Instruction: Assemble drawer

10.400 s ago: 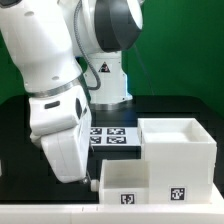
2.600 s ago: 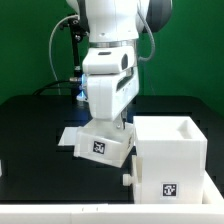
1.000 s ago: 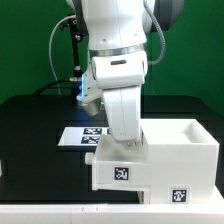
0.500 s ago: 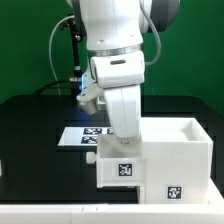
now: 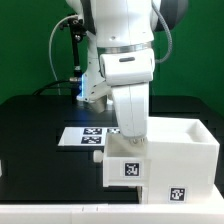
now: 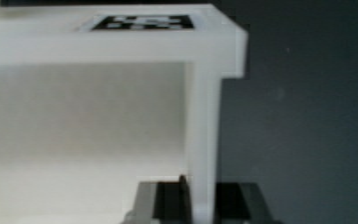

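The tray below the gripper looks like matte white plastic, smooth and unmarked apart from a printed black-and-white tag. Beside it, the casing has the same flat white finish. The arm's shell is glossier white plastic. Behind the gripper, the marker board looks thin and papery. The table is dull black.

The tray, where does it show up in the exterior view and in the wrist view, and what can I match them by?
Exterior view: the tray sits low in the middle, under the gripper, against the casing on its right.
Wrist view: the tray fills most of the picture, one wall running down between the gripper fingers.
Shared landmark: the tray's knobbed end wall, at left in the exterior view and at the top in the wrist view.
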Controlling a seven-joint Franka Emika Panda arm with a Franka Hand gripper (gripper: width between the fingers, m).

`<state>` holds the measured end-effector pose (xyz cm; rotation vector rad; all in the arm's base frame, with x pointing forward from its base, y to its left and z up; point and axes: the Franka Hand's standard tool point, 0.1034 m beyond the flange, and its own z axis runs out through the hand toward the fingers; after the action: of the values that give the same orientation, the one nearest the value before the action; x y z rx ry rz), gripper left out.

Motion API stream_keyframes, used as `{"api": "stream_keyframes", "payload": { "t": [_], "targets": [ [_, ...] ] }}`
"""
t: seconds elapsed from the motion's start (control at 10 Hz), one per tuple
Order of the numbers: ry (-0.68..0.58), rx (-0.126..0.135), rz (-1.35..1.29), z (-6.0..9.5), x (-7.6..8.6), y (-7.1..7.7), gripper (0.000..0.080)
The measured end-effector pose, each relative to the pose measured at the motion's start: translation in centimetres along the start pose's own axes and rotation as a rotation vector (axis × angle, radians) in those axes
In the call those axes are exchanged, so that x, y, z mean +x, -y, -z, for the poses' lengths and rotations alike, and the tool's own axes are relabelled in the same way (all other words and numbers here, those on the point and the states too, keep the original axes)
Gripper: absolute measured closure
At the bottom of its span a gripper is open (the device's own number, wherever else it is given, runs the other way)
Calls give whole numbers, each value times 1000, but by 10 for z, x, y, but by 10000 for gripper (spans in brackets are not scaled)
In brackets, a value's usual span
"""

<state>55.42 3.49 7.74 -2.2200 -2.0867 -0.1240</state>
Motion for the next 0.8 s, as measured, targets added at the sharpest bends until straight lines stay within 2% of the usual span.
{"api": "stream_keyframes", "payload": {
  "t": [0.1,0.3,0.4,0.5,0.6,0.7,0.8],
  "targets": [
    [0,0,-1,0,-1,0,757],
    [0,1,-2,0,-1,0,467],
    [5,-2,0,5,-3,-1,467],
    [15,4,4,15,-7,-3,290],
    [16,5,14,25,-15,-10,174],
    [15,-1,12,34,-24,-19,174],
    [17,-9,11,42,-27,-30,157]
  ]
}}
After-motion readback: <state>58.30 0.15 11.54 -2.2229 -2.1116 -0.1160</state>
